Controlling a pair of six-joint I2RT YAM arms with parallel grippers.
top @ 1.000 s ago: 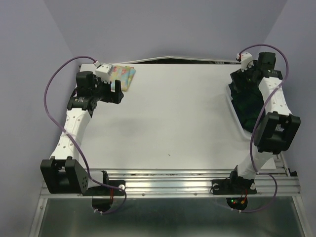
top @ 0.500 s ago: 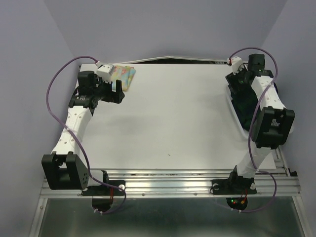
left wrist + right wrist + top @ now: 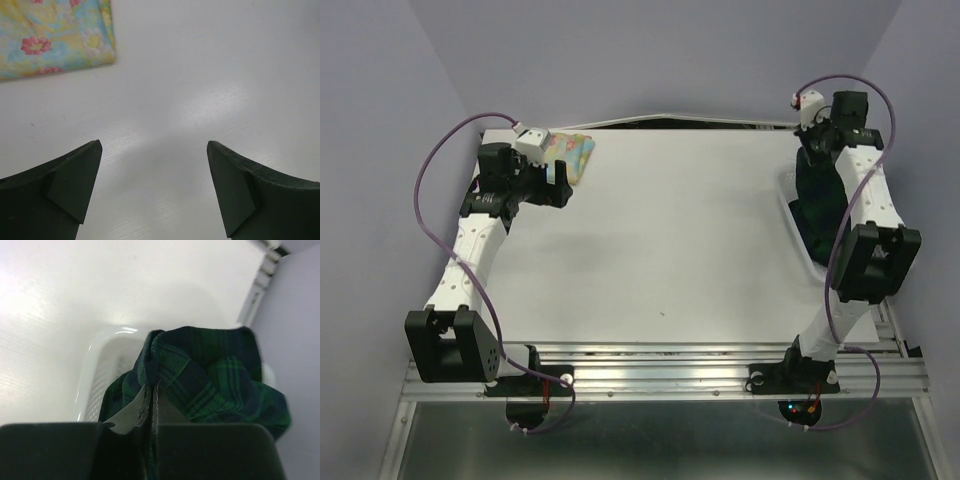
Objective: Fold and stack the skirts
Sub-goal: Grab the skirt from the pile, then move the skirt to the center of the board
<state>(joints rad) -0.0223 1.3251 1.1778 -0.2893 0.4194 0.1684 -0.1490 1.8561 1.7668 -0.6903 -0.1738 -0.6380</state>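
Top view: a white table (image 3: 680, 230) with two robot arms mounted at its near edge. The left arm reaches to the far left corner, in the same place as a second ago. The left gripper (image 3: 558, 185) sits just beside a folded pale yellow floral skirt (image 3: 572, 150) that lies flat in that corner. On the far right, the right gripper (image 3: 812, 158) has moved toward the far edge since the earlier frame. It now hangs over a dark plaid skirt (image 3: 817, 215) bunched in a white basket (image 3: 804, 250). This view does not show how either gripper's jaws stand.

Left wrist view: the left gripper (image 3: 154, 145) has its jaws spread wide and released, with bare table (image 3: 200, 75) between them. The corner of the floral skirt (image 3: 55, 35) lies ahead and to the left, clear of both fingers. Its pink and blue flowers show plainly here.

Right wrist view: the right gripper (image 3: 151, 390) is clenched, jaws pressed together on a fold of the plaid skirt (image 3: 210, 375). The green and navy checks are clear only here. The cloth rises in a hump from the basket (image 3: 97, 375), whose white mesh wall shows on the left.
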